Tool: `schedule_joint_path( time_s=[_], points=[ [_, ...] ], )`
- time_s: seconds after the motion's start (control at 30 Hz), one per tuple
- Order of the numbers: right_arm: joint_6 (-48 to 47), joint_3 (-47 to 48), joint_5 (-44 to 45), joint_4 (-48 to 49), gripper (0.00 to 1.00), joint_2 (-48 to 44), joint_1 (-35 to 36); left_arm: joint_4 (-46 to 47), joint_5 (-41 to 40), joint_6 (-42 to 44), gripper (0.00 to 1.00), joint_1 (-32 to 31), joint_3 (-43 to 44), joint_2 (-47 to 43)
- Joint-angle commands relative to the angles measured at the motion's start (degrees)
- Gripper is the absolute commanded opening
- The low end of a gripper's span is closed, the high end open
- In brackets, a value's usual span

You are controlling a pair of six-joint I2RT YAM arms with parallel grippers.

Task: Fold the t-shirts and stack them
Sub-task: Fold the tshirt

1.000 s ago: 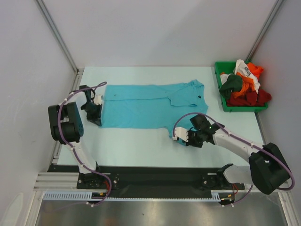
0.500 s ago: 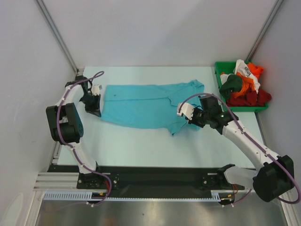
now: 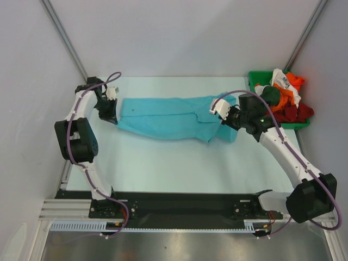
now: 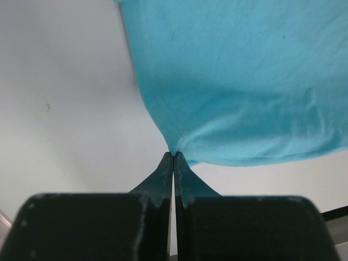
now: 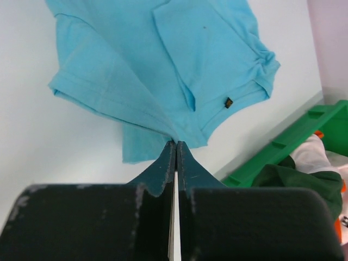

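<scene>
The turquoise collared t-shirt (image 3: pixel 168 115) lies stretched across the back of the table, its near half lifted. My left gripper (image 3: pixel 110 116) is shut on its left hem corner; the left wrist view shows the cloth (image 4: pixel 239 81) pinched at the fingertips (image 4: pixel 166 163). My right gripper (image 3: pixel 224 123) is shut on the shirt's right edge near the sleeve; the right wrist view shows the shirt (image 5: pixel 157 70) hanging from the closed tips. Orange, red, dark green and white t-shirts (image 3: pixel 283 98) lie heaped at the back right.
The heap sits in a green plastic bin (image 3: pixel 260 120) at the table's right edge, close to my right arm; the bin also shows in the right wrist view (image 5: pixel 293 147). White walls and metal posts enclose the table.
Both grippers have carried the shirt's near edge up and toward the back. The right gripper moved from the table front to near the bin; the shirt is now narrower.
</scene>
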Motion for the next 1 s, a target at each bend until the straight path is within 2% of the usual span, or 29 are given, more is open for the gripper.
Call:
schedule_joint_path(
  time_s=[0.0,0.63,0.97],
  points=[
    [0.6,3.7,-0.2,3.1,0.00,2.6,-1.4,-0.4,0.7,0.9,0.00,-0.5,4.1,2.5],
    [1.4,17.7,-1.3,7.4,0.00,21.5,-5.7,-2.6,-2.4,1.5,0.01,-1.1,23.7,16.7],
    [1.3,30.2,-1.4,8.0,0.00,34.8,-7.9,-2.1,-4.5,1.3,0.01,-2.3,26.8,19.8]
  ],
)
